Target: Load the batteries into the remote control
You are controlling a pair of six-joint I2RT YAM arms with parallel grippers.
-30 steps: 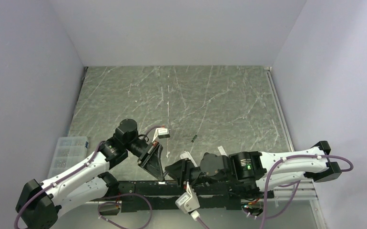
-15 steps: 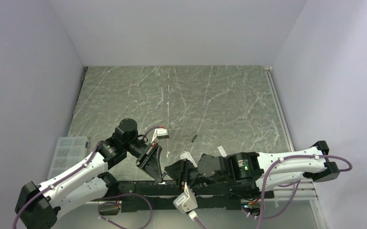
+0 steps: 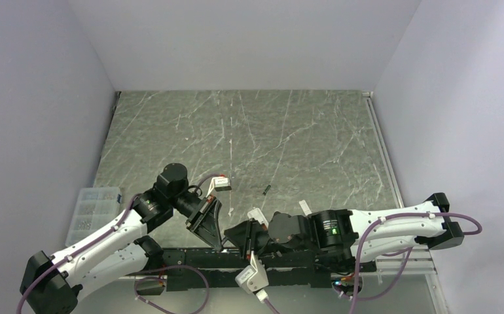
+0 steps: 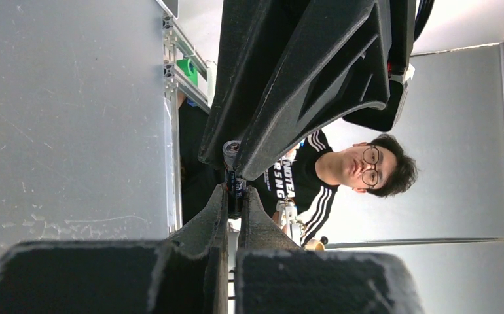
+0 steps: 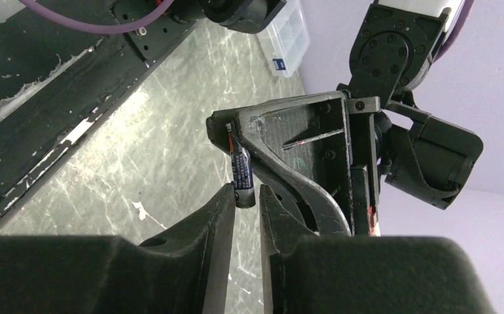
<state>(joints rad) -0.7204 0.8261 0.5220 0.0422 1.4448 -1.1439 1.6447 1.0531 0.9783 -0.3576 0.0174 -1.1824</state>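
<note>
Battery handover, claw to claw

The battery (image 5: 241, 175) hangs upright, its top clamped in the left gripper (image 4: 235, 191). The right gripper (image 5: 246, 197), jaws slightly apart, flanks the battery's lower end. It should pinch squarely there before the left lets go.

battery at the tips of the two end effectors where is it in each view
top external: hidden, low centre, where the left end effector meets the right end effector.
left wrist: battery at centre, between that arm's own fingertips.
right wrist: upright at centre, lower end between own fingertips.
shared landmark: the left end effector's tip gripping it.
</note>
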